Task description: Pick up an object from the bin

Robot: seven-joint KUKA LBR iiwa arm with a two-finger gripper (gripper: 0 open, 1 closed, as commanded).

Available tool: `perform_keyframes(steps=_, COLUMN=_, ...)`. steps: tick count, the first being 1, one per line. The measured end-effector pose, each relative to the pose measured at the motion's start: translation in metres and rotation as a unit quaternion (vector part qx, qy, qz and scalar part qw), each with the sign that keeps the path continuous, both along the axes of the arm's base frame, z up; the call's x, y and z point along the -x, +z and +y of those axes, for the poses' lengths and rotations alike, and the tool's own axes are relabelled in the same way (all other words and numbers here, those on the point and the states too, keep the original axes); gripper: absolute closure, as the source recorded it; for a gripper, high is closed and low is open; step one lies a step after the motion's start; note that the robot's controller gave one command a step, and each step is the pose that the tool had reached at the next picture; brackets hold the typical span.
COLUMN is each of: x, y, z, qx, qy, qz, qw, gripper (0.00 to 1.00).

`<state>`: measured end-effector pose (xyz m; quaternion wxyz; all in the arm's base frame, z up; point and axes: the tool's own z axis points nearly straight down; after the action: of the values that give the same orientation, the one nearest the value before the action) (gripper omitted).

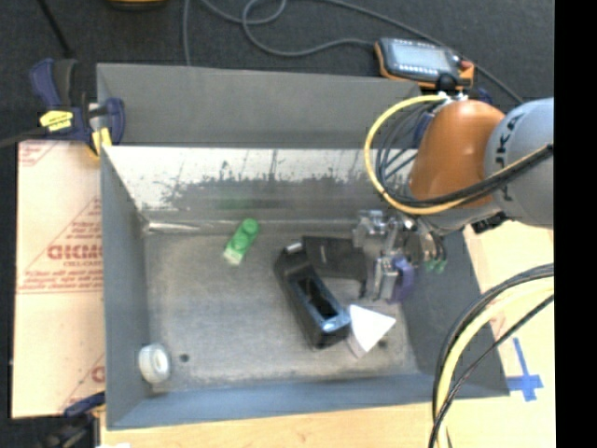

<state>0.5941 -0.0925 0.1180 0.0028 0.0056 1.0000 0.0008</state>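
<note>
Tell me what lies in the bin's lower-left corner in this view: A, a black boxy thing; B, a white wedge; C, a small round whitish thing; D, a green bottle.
C: the small round whitish thing lies alone in that corner of the bin, while the green bottle lies up near the back wall.

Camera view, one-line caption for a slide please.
Robot hand in the grey bin beside a black tool and white wedge.

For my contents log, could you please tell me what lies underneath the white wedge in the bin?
The white wedge appears to overlap the lower end of the black oblong case. Anything else beneath the wedge is covered.
</note>
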Motion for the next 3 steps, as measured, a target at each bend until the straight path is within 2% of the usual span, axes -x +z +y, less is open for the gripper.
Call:
perform_keyframes(steps=1, x=-0.019, y=-0.014, z=-0.003, qx=0.002, qy=0.036, qz=-0.0004, qw=0.9994, gripper=0.0)
perform_keyframes(steps=2, x=0.001, y=-0.03, z=-0.013, qx=0.002, qy=0.195, qz=-0.0004, qw=0.9808, gripper=0.0)
perform_keyframes(steps=3, x=-0.015, y=-0.043, z=-0.053, qx=0.0, qy=0.308, qz=0.0011, qw=0.9513, gripper=0.0)
